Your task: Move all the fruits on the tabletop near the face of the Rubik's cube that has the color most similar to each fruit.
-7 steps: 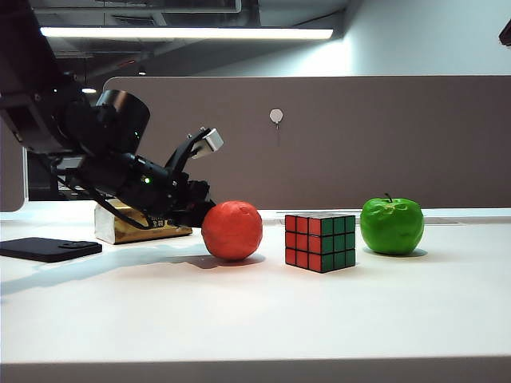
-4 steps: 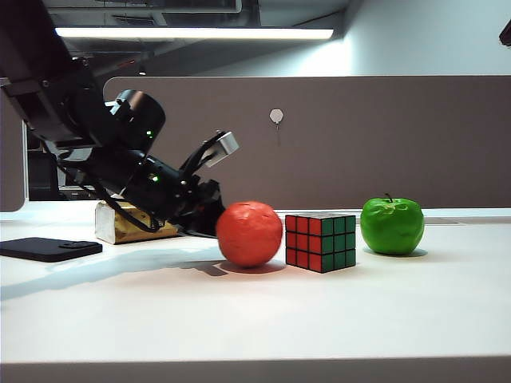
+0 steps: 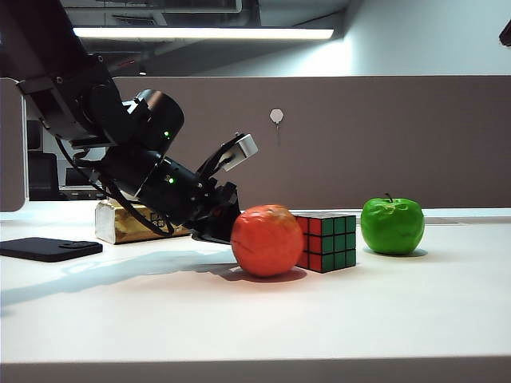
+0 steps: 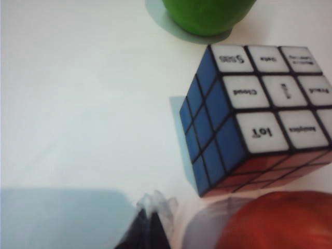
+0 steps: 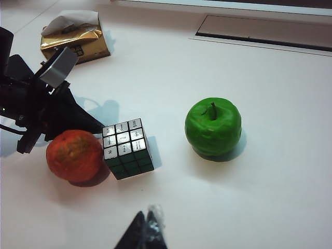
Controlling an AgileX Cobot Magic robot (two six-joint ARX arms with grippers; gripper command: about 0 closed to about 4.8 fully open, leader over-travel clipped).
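White top stickers on the Rubik's cube (image 4: 259, 116) read "IoT" and "Cloud"; closed left gripper (image 3: 227, 227) presses against the red-orange fruit (image 3: 267, 240) beside it; right gripper (image 5: 145, 233) state indeterminate

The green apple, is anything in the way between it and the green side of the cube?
No, nothing visible. The green apple sits on the white tabletop beside the Rubik's cube, with only bare table between them. The red-orange fruit and the left gripper are on the cube's other side. The right gripper hangs above.
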